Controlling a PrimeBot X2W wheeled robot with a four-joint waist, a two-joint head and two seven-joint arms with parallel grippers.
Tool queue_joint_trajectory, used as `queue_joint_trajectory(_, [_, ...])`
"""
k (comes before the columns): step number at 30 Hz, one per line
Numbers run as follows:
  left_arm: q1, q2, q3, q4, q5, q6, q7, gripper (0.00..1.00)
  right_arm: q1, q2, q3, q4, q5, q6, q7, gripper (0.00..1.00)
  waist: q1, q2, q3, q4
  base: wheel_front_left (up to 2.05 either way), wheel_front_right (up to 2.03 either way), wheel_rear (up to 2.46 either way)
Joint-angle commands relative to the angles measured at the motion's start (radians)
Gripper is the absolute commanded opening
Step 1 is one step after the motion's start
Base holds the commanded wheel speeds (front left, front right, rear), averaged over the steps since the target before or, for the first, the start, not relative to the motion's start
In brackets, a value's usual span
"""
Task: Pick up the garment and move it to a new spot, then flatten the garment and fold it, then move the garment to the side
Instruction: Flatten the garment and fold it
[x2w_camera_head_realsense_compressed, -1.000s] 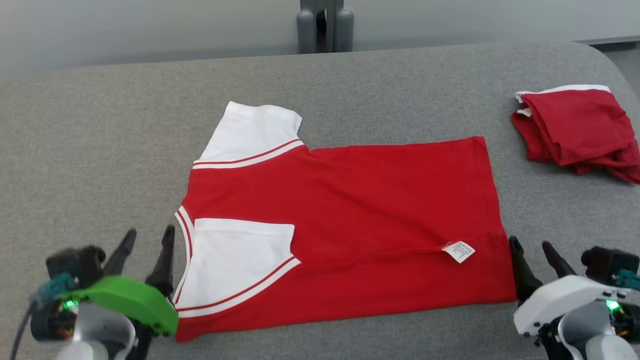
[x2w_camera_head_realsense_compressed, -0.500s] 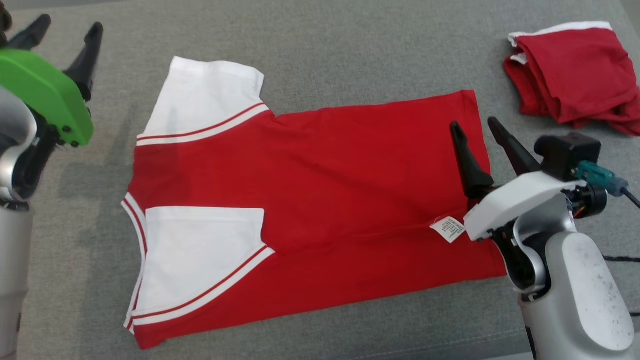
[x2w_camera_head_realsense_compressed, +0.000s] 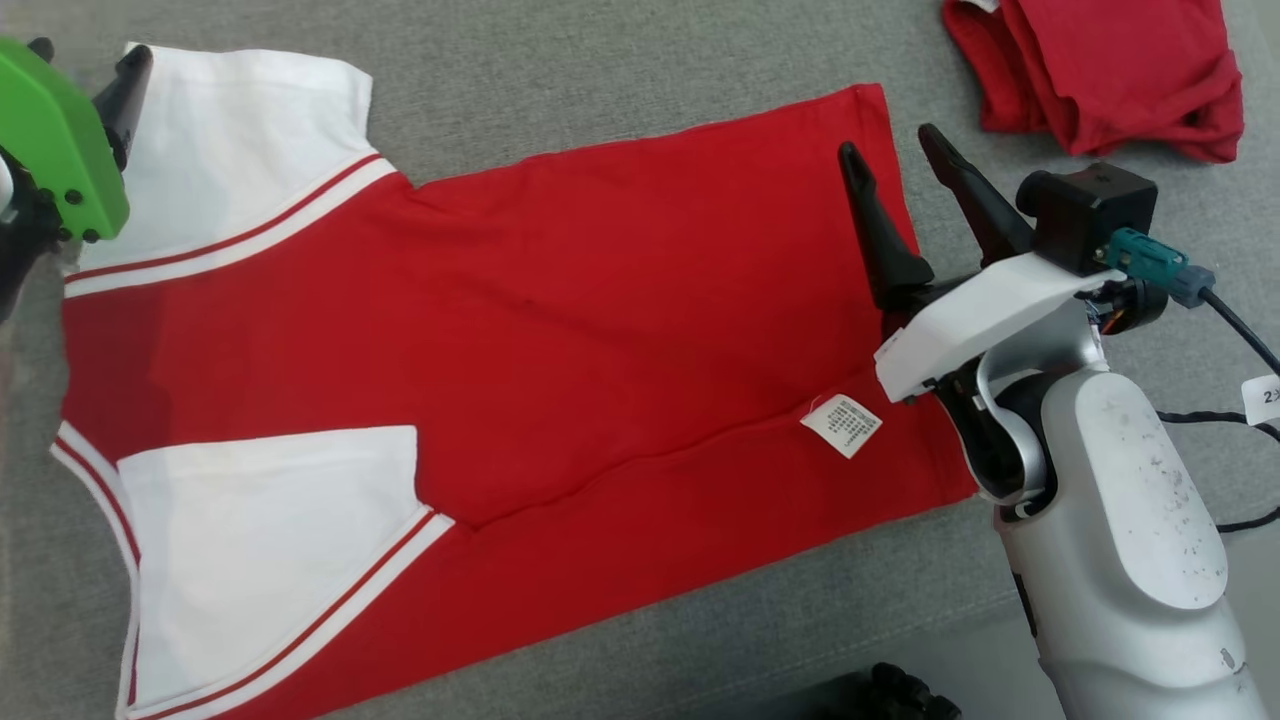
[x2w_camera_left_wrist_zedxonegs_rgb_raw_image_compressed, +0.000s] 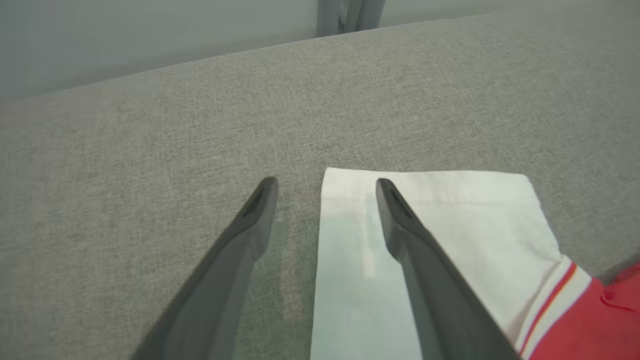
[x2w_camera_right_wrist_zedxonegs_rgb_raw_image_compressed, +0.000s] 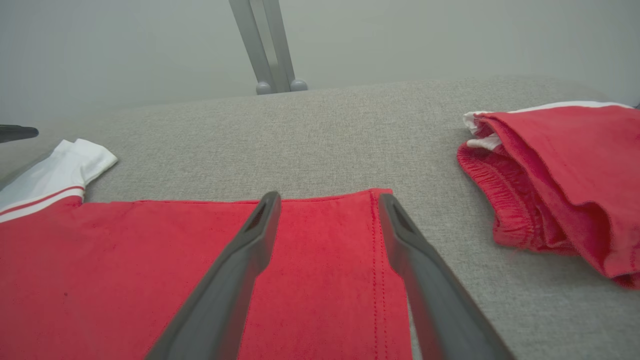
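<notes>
Garment (x2w_camera_head_realsense_compressed: 560, 330) spread flat | left tool (x2w_camera_left_wrist_zedxonegs_rgb_raw_image_compressed: 326, 183) wide, empty | right tool (x2w_camera_head_realsense_compressed: 890, 140) wide, empty

The shirt (x2w_camera_head_realsense_compressed: 620, 300) is red, with white sleeves (x2w_camera_head_realsense_compressed: 270, 540) edged in red and white stripes. The table (x2w_camera_head_realsense_compressed: 560, 70) is grey. At one o'clock, a red pile (x2w_camera_head_realsense_compressed: 1110, 70).

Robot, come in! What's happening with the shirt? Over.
Left gripper open at white sleeve. Right gripper open over hem. Shirt flat, unheld. Other red clothes lie apart.
</notes>
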Motion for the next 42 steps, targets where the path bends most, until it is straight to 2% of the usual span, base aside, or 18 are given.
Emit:
queue_joint_trajectory(1, [-0.022,0.019,0.006,0.012,-0.003,-0.004,0.005,1.0,-0.019,0.0,0.006,0.008,0.009,-0.001,-0.01,1.0,-0.0002,-0.0001,0.052,-0.053,0.0,0.0,0.0])
queue_joint_trajectory(10, [-0.017,0.033,0.003,0.068,-0.028,0.0,0.04,1.0,-0.052,0.0,0.017,0.055,0.015,-0.001,-0.039,1.0,-0.0002,-0.0001,0.065,-0.072,0.0,0.0,0.0])
queue_joint_trajectory(12, [-0.018,0.031,-0.005,0.07,-0.034,-0.003,0.046,0.58,-0.061,-0.001,0.011,0.065,0.007,-0.001,-0.039,1.0,-0.0002,-0.0001,0.064,-0.07,0.0,0.0,0.0])
queue_joint_trajectory(14, [-0.017,0.028,-0.013,0.069,-0.036,-0.005,0.051,0.06,-0.07,-0.001,0.007,0.073,0.001,-0.001,-0.04,1.0,-0.0002,-0.0001,0.062,-0.067,0.0,0.0,0.0])
queue_joint_trajectory(15, [-0.015,0.025,-0.018,0.066,-0.041,-0.007,0.055,0.0,-0.074,0.0,0.005,0.079,-0.001,-0.001,-0.038,1.0,-0.0002,-0.0001,0.06,-0.064,0.0,0.0,0.0])
queue_joint_trajectory(23, [-0.032,0.018,-0.046,0.022,-0.054,-0.012,0.013,0.0,-0.157,-0.003,0.01,0.167,-0.056,-0.001,0.011,1.0,-0.0002,-0.0001,0.042,-0.022,0.0,0.0,0.0])
queue_joint_trajectory(31, [-0.046,-0.017,-0.086,-0.036,-0.098,-0.015,-0.043,0.0,-0.296,-0.073,0.034,0.361,-0.096,-0.001,0.106,1.0,-0.0002,-0.0001,0.014,0.06,0.0,0.0,0.0])
queue_joint_trajectory(40, [-0.016,-0.03,-0.139,-0.107,-0.141,-0.016,-0.09,0.0,-0.35,-0.141,0.086,0.483,-0.062,-0.001,0.191,1.0,-0.0002,-0.0001,-0.009,0.116,0.0,0.0,0.0])
queue_joint_trajectory(41, [-0.012,-0.027,-0.144,-0.116,-0.148,-0.016,-0.093,0.0,-0.352,-0.144,0.088,0.491,-0.057,-0.001,0.191,0.47,-0.0002,-0.0001,-0.012,0.12,0.0,0.0,0.0])
queue_joint_trajectory(42, [-0.01,-0.025,-0.148,-0.12,-0.153,-0.016,-0.097,0.0,-0.354,-0.147,0.089,0.498,-0.056,-0.001,0.191,0.39,-0.0002,-0.0001,-0.015,0.122,0.0,0.0,0.0])
